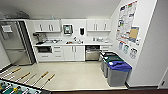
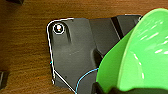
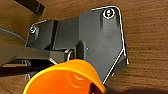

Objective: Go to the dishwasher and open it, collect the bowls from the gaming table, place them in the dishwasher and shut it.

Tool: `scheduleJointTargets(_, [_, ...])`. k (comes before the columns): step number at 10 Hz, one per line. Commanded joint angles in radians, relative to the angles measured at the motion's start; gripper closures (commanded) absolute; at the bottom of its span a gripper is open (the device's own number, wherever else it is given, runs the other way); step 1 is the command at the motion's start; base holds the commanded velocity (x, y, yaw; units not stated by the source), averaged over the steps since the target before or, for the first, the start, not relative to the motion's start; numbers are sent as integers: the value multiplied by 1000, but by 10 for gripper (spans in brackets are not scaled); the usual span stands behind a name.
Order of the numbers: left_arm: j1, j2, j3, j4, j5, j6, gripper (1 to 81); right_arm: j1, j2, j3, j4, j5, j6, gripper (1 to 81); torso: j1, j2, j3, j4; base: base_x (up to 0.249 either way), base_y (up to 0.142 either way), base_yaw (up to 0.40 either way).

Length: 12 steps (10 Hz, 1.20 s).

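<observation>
The dishwasher [image 1: 92, 54] is built in under the counter at the far wall, right of the white cabinet doors. Its steel front has a dark gap above it. In the left wrist view the large lime-green bowl [image 2: 140, 55] hangs over the brown wooden tabletop, with my left gripper [image 2: 117, 89] shut on its rim. The small orange bowl [image 3: 62, 78] is in the right wrist view, tilted, with my right gripper [image 3: 97, 88] shut on its edge. The gaming table is in view at the lower left.
A table-football table [image 1: 15, 88] with rods sticks into the lower left. Three lidded bins [image 1: 115, 68] stand along the right wall. A steel fridge [image 1: 13, 48] is at the far left. Pale floor [image 1: 72, 75] lies between me and the counter.
</observation>
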Motion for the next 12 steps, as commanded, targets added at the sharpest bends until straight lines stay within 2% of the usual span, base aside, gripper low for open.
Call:
scheduleJointTargets(1, [-42, -16, 1, 11, 40, 4, 811, 37, -23, 5, -13, -42, -2, 811, 0, 0, 0, 0, 190, 0, 0])
scheduleJointTargets(12, [-42, 1, -28, 2, 40, 1, 811, 38, -20, 1, -13, -44, -2, 811, 1, 0, 0, 0, 190, 0, 0])
